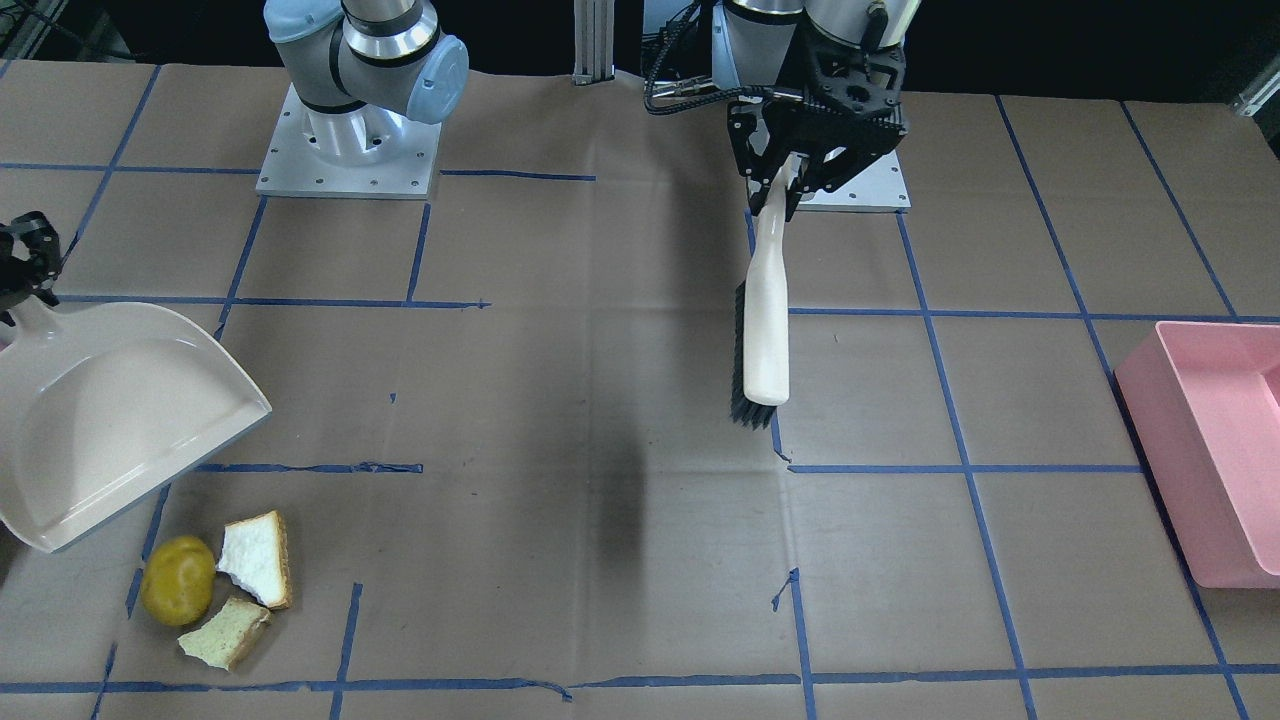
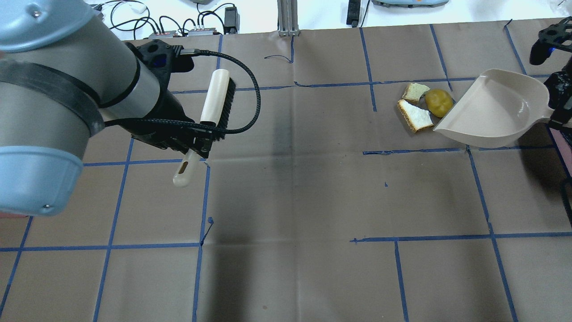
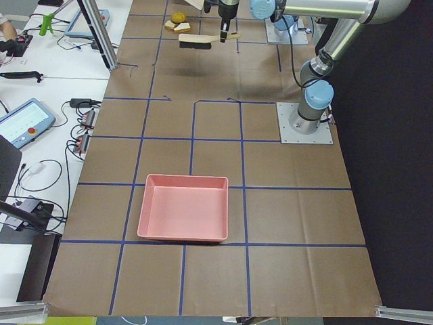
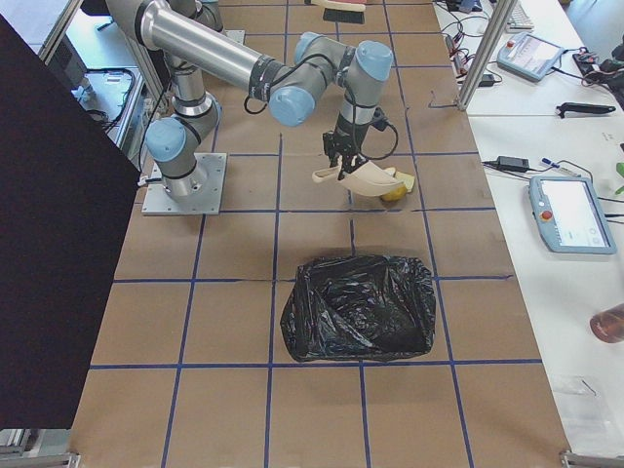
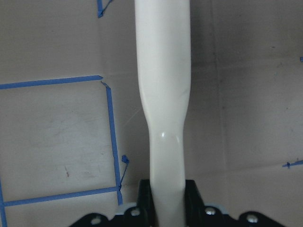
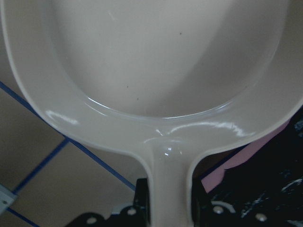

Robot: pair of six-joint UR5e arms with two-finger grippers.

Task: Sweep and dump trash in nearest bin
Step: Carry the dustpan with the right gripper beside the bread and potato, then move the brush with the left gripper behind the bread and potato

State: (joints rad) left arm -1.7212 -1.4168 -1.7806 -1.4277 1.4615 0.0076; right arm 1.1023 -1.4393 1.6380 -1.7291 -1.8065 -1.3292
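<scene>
Just beside the trash (image 1: 222,588), the right claw (image 6: 168,208) clamps the dustpan (image 1: 110,410); the left claw (image 1: 790,195) clamps the brush (image 1: 765,330).

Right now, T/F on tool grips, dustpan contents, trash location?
1. The left pincer holds the brush by its handle. True.
2. The dustpan already contains the trash. False: its pan is bare; the potato-like lump and both bread pieces lie on the table by its lip.
3. The right pincer grips the dustpan's handle. True.
4. The brush is touching the bread. False: it is far across the table.
</scene>
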